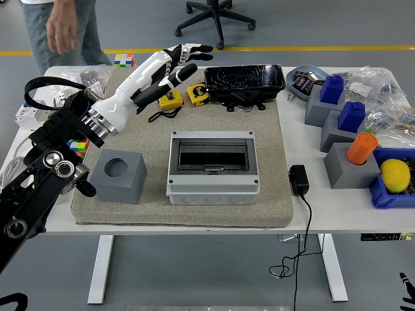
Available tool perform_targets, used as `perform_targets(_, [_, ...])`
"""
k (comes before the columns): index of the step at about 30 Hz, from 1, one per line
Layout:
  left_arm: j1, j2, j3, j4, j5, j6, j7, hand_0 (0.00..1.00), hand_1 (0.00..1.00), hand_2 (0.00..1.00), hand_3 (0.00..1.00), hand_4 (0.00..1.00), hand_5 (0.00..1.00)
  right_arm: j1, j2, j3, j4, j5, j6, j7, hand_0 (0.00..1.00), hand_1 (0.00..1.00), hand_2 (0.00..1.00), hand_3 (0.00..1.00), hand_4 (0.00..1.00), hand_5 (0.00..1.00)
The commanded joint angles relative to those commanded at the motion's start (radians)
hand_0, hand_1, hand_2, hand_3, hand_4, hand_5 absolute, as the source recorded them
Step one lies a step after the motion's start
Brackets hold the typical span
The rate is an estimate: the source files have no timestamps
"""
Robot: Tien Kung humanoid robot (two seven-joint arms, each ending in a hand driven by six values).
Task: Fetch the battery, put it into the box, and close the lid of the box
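The grey box [213, 188] sits mid-mat with its dark see-through lid [213, 154] lying flat over it. I see no battery; the inside of the box is too dark to read. My left hand [176, 61], white with black finger joints, is raised over the mat's far left part, above the yellow tape measures, fingers spread and holding nothing. It is well clear of the box. A person stands at the far left, one hand [63, 29] hanging free, away from the table.
A grey block with a round hole [118, 175] stands left of the box. Two yellow tape measures [170, 99] and a black tray [245, 81] lie behind it. A black adapter [299, 179] and grey blocks [337, 129] with blue and orange pieces fill the right; a power strip [32, 170] lies at left.
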Motion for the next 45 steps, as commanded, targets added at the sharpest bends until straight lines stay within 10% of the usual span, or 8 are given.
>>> perform_targets(6, [0.018, 0.007, -0.08, 0.015, -0.254, -0.093, 0.018, 0.942, 0.937, 0.878, 0.868, 0.998, 0.998, 0.001, 0.001, -0.001, 0.0, 0.0, 0.001, 0.002, 0.786, 0.734, 0.746, 0.793, 0.998, 0.998])
perform_targets(21, [0.129, 0.033, -0.298, 0.144, -0.853, -0.115, 0.007, 0.927, 0.932, 0.883, 0.871, 0.998, 0.998, -0.003, 0.006, -0.006, 0.0, 0.002, 0.003, -0.001, 0.787, 0.734, 0.746, 0.793, 0.998, 0.998])
perform_targets(45, [0.184, 0.058, -0.526, 0.177, 0.063, 0.116, 0.083, 0.998, 0.998, 0.998, 0.984, 0.998, 0.998, -0.014, 0.01, 0.009, 0.0, -0.022, 0.005, 0.003, 0.787, 0.736, 0.747, 0.793, 0.998, 0.998])
